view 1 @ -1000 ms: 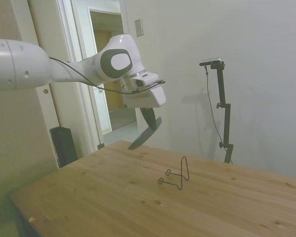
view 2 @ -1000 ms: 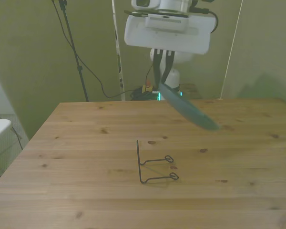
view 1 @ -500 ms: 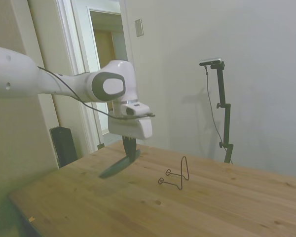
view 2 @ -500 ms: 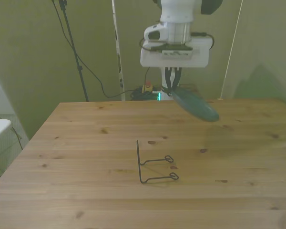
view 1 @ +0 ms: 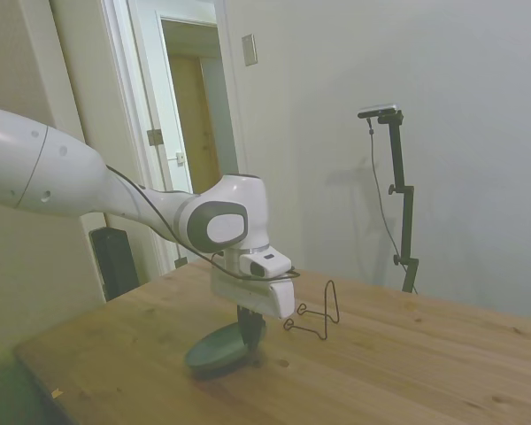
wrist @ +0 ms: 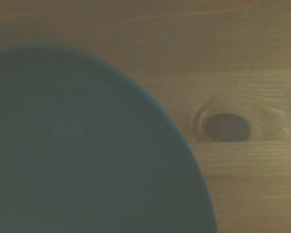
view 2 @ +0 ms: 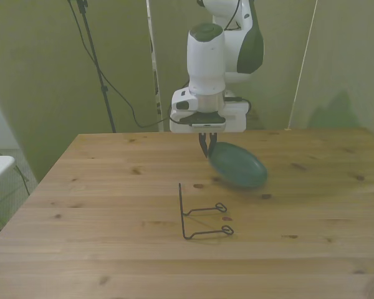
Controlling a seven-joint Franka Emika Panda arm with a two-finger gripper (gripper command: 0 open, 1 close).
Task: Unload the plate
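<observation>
Wooden table [view 2: 112, 249], pale pine with dark knots, fills my front view; one knot [wrist: 225, 127] sits sharp in the wrist view just beside the plate's rim. White arm [view 1: 62, 181] comes in low from the side view's left, wrist bent down toward the boards.

I see the plate [view 2: 238, 165], dull dark grey-green, held by its edge, tilted a little, its far side low at the table or just above it; I cannot tell from here whether it touches. From the side it reads as a shallow disc [view 1: 219, 349] hanging below the wrist. In the wrist view it is a broad dark curve [wrist: 77, 155] over the wood grain.

Gripper [view 2: 207, 147] pinches the plate's rim, fingers pressed close on it, pointing down.

Black wire stand [view 2: 199, 218] stands on the table, nearer the camera in the front view than the plate, apart from it. From the side, the stand [view 1: 323, 310] is just beyond the gripper.
</observation>
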